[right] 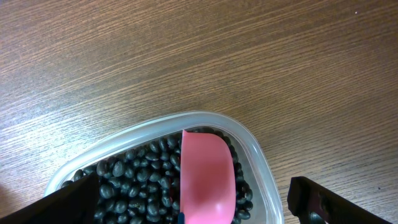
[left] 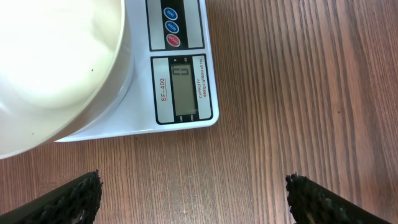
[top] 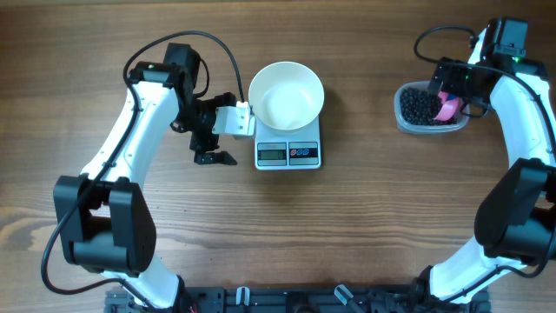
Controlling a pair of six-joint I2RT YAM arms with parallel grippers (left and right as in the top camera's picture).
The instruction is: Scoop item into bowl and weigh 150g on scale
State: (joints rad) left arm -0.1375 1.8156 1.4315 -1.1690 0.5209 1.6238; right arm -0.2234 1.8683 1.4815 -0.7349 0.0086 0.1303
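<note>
White bowl is sitting on the back part of the white kitchen scale, its rim overhanging the platform, glossy white inside showing in the overhead view. The scale is resting on the wooden table near the middle, grey display and round buttons facing the robot. In the left wrist view the display is showing one digit, probably a zero (it is sideways and faint, so not sure). Left gripper is hanging just left of the scale, pointing toward it, jaws spread wide with only bare table between the two ribbed fingertips, gripping nothing and not touching scale or bowl. Black beans are lying as a loose heap in the clear plastic tub, which is standing at the table's right side, well apart from the scale. A pink scoop is lying in the beans, bowl end pointing toward the tub's rim, its handle end running out of the bottom of the right wrist view. Right gripper is hovering over the tub with jaws fully apart, one finger showing on each side of the scoop and clear of it, so it is holding nothing.
</note>
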